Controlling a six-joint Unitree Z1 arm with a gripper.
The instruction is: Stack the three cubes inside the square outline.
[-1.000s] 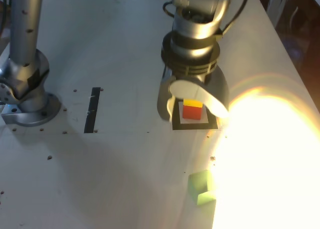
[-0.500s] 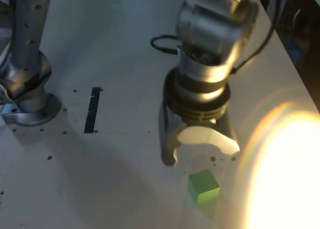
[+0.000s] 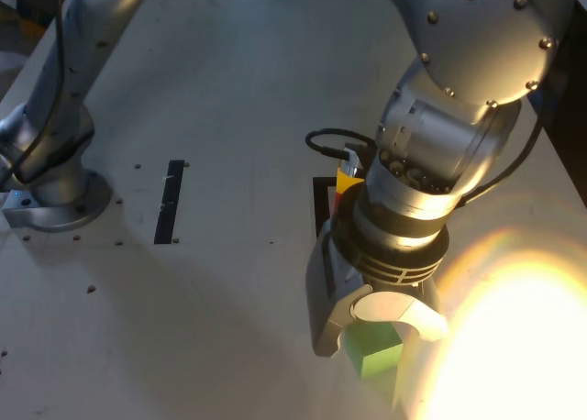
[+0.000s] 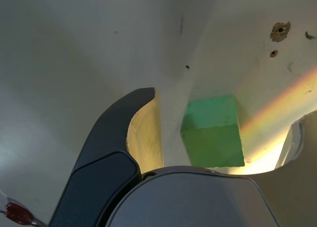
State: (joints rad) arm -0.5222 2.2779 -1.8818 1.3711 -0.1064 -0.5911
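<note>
The green cube lies on the white table near its front edge, also seen in the wrist view as green cube. My gripper hangs straight over it, open, one finger on each side; in the wrist view a gap shows between the dark finger and the cube. Behind the arm, a corner of the yellow cube peeks out inside the square outline, of which only the left border shows. The red cube is almost wholly hidden by the arm.
A thin black strip lies on the table at the exterior view's left. The arm's base stands at the far left. Strong glare washes out the table at the front right.
The gripper has left the yellow-on-red stack in the outline, moved toward the table's front edge and come down around the green cube. Its jaws have narrowed slightly.
</note>
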